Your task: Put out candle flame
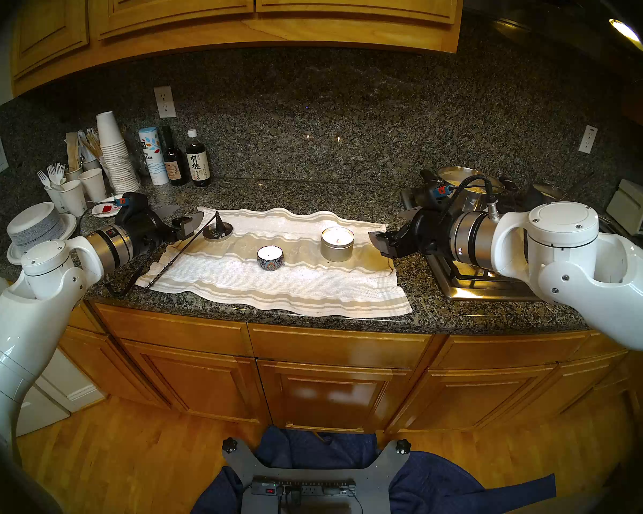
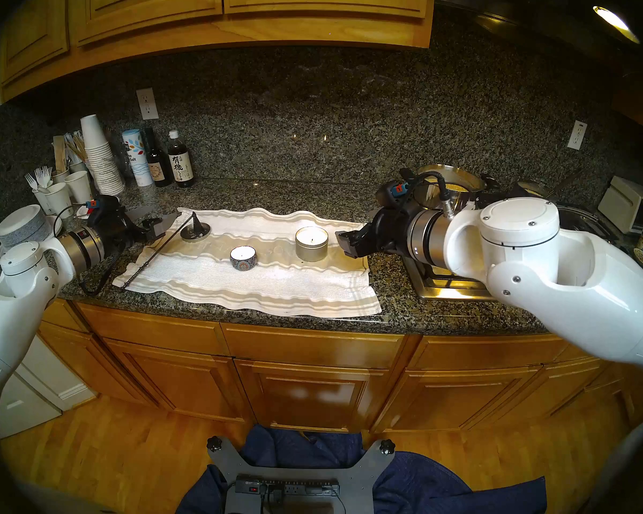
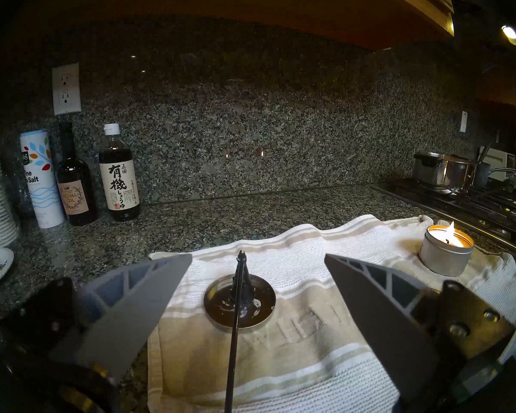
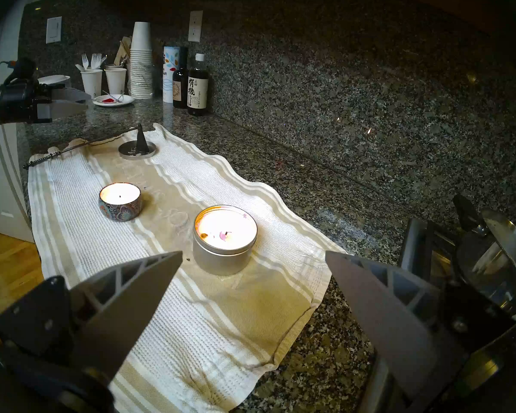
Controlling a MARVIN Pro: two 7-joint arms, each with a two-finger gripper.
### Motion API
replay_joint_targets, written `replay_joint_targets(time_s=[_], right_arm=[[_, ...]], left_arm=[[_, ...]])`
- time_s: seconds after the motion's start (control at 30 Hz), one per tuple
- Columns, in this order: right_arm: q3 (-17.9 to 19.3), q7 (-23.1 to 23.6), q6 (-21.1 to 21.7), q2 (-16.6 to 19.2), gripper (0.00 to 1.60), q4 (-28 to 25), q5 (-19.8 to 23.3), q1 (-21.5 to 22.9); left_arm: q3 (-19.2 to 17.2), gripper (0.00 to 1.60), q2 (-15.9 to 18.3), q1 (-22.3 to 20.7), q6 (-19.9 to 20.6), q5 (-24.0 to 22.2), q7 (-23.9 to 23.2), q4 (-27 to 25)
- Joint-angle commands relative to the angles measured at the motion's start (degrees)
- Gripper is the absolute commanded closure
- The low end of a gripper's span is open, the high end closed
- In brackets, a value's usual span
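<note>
Two candles stand on a white and beige towel (image 1: 275, 290). The silver tin candle (image 1: 337, 243) burns with a clear flame in the left wrist view (image 3: 446, 248). A small patterned tin candle (image 1: 270, 257) glows to its left. A black candle snuffer (image 1: 181, 251) lies with its cone on a round tin lid (image 1: 218, 232) and its long handle reaching to the towel's front left. My left gripper (image 1: 184, 216) is open and empty, just left of the lid, with the handle between its fingers in its wrist view. My right gripper (image 1: 390, 229) is open and empty, right of the silver tin.
Bottles (image 1: 197, 161), a salt canister (image 1: 152, 157), stacked paper cups (image 1: 114, 153) and plates (image 1: 34, 224) crowd the back left of the granite counter. A stove with a steel pot (image 1: 468, 190) lies right of the towel, under my right arm.
</note>
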Motion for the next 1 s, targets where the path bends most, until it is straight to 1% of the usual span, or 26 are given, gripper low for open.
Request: replay_joint_targets(time_s=[0.0,0.1,0.17,0.33,0.53,0.63,0.77,0.97], right_arm=[[1.25,-0.04,-0.34,0.22,0.0,-0.02,-0.03,1.24],[1.21,-0.05,-0.35,0.23,0.0,-0.02,-0.03,1.27],[1.19,-0.05,-0.36,0.23,0.0,-0.03,-0.02,1.29],[1.16,-0.05,-0.37,0.25,0.0,-0.03,-0.01,1.32],[1.13,-0.06,-0.38,0.26,0.0,-0.03,0.0,1.35],[1.12,-0.05,-0.38,0.26,0.0,-0.03,0.01,1.37],[1.1,-0.05,-0.39,0.27,0.0,-0.03,0.01,1.39],[1.08,-0.07,-0.39,0.27,0.0,-0.03,0.01,1.39]], left_arm=[[-1.57,0.0,1.83,-1.33,0.17,-0.17,-1.04,-0.74],[-2.01,0.0,3.34,-0.78,2.06,-0.47,-1.6,-0.82],[-1.82,0.0,4.54,-0.12,2.55,0.22,-2.55,-0.62],[-1.67,0.0,4.84,0.4,3.46,1.38,-1.72,-0.91],[-1.58,0.0,4.78,0.35,3.54,2.27,-1.77,-0.37],[-0.38,0.0,4.64,-0.01,2.98,3.54,-1.85,0.74],[0.98,0.0,3.54,-0.46,1.98,5.0,-0.93,1.54],[1.59,0.0,2.87,-0.92,1.39,5.71,-0.31,1.91]])
